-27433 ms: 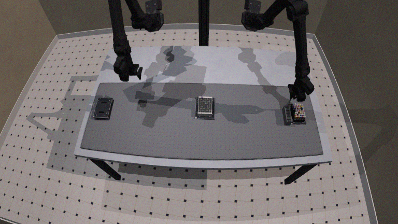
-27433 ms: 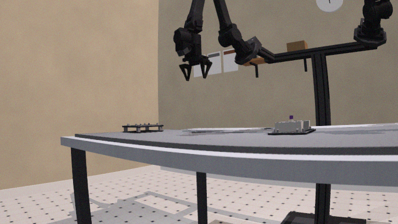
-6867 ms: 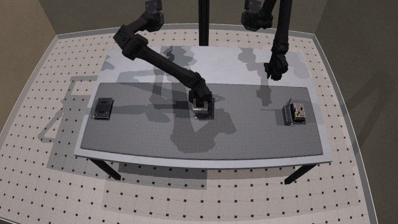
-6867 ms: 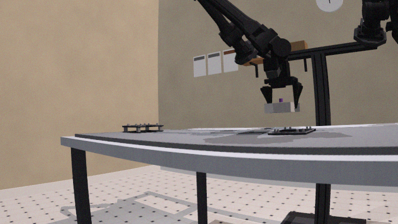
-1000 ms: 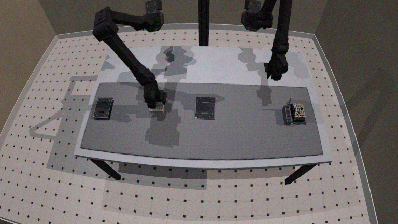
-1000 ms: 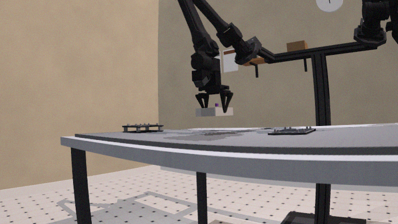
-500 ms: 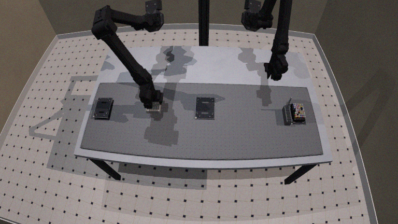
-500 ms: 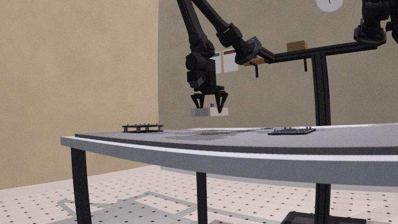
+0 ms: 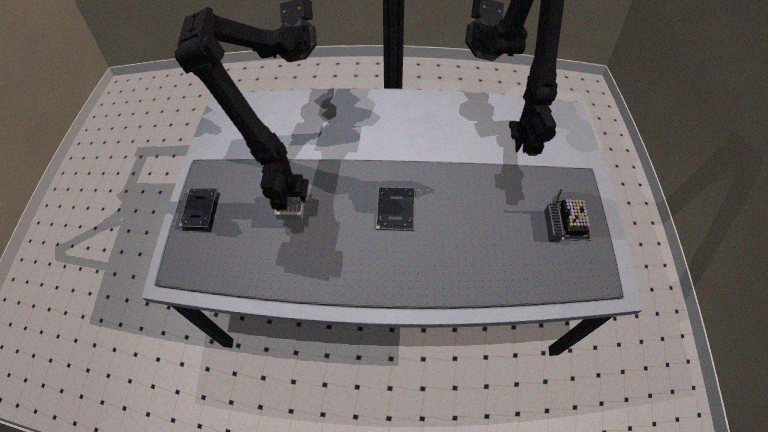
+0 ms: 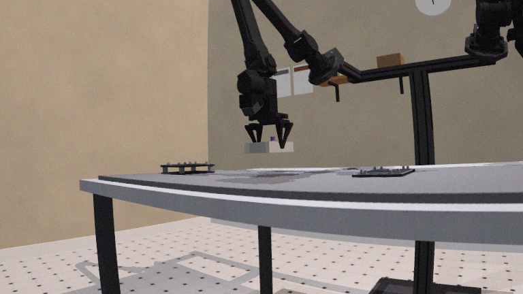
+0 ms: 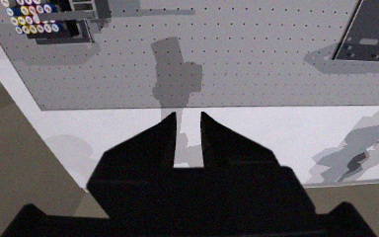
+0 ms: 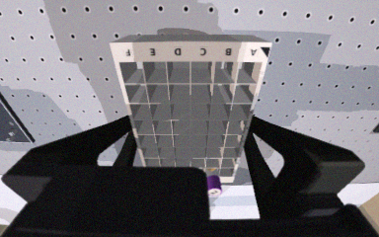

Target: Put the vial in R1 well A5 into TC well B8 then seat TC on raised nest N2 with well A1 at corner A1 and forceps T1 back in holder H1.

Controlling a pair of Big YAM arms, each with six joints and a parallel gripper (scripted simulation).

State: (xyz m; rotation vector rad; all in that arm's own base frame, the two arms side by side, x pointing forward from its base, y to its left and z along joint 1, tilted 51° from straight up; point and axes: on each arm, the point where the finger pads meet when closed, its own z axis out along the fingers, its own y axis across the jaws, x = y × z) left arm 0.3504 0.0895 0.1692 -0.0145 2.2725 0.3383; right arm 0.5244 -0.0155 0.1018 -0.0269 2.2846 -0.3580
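Note:
The right gripper (image 9: 290, 199) (image 10: 270, 144) (image 12: 191, 118) is shut on the tube carrier TC (image 9: 291, 212) (image 10: 256, 148) (image 12: 165, 51), fingers on its two long sides. TC hangs level above the mat, between the raised nest N2 (image 9: 198, 209) (image 10: 187, 166) and the middle nest. One purple-capped vial (image 10: 272, 138) (image 12: 213, 185) stands in TC near the far end from the letters; its exact well is partly hidden. The left gripper (image 11: 189, 114) is narrowly open and empty above the table's back. Rack R1 (image 9: 567, 214) (image 11: 21, 21) holds many capped vials. Forceps T1 (image 9: 557, 197) (image 11: 61, 16) stand in holder H1 (image 9: 554, 222).
The low middle nest (image 9: 395, 207) (image 10: 383, 173) (image 11: 362, 44) (image 12: 11, 120) bears nothing. H1 is right beside R1, on the side facing the middle. N2 stands on posts near the mat's end, with nothing on it.

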